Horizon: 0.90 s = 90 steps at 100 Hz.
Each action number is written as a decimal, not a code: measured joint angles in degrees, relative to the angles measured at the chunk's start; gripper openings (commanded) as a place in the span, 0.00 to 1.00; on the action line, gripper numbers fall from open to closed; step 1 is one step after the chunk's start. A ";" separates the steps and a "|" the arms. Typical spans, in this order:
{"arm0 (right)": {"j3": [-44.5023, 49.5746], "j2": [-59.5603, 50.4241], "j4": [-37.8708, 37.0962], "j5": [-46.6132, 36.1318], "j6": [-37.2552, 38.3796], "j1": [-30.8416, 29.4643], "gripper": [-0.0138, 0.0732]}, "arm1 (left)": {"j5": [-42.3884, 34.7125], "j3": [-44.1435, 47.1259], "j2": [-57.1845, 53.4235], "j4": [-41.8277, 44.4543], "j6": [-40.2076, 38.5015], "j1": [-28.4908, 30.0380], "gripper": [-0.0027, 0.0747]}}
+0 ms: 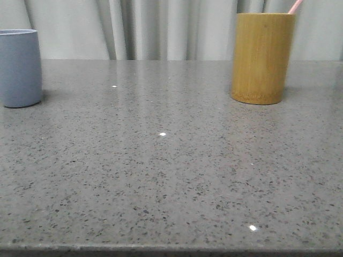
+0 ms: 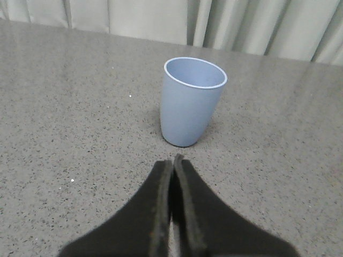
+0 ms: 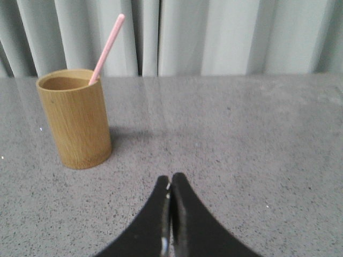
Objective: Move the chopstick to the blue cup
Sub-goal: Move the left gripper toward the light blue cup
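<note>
Near edge first: in the right wrist view we see the right hand (image 3: 170,184) at bottom centre, clenched on nothing, its jaws pressed together. In the left wrist view the left hand (image 2: 172,166) is likewise clenched and empty, low in the frame.

Farther out on the speckled grey worktop (image 1: 161,176): the chopstick (image 3: 107,47) stands in the tan bamboo holder (image 3: 76,119), upper left of the right wrist frame. Its long axis is near upright, with the free pink end leaning up and right past the rim. We judge the right hand the nearer one for the pick; it must open first.

The blue cup (image 2: 190,101) sits upright and looks empty, just beyond the left hand. In the front view, cup (image 1: 19,67) at far left, holder (image 1: 262,56) at upper right, well apart.

No labels or writing readable anywhere.
</note>
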 measured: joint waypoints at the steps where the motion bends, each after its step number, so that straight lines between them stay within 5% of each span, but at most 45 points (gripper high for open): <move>1: -0.47 0.41 0.00 0.38 0.00 0.00 0.08 | 0.99 -0.62 0.96 -0.14 0.00 0.00 0.01; 28: -17.54 15.23 0.13 14.43 0.00 0.00 0.08 | 12.78 -18.89 14.37 -0.91 0.00 0.00 0.01; 68: -20.27 21.08 0.17 16.91 0.00 0.00 0.15 | 17.48 -20.81 18.62 -1.04 0.94 0.00 0.03; 77: -20.27 21.08 0.26 16.91 0.00 0.00 0.30 | 17.57 -20.81 18.62 -1.04 1.44 0.00 0.15; 90: -20.27 21.08 0.26 16.91 0.00 0.00 0.61 | 17.57 -20.81 18.62 -1.48 2.18 0.00 0.49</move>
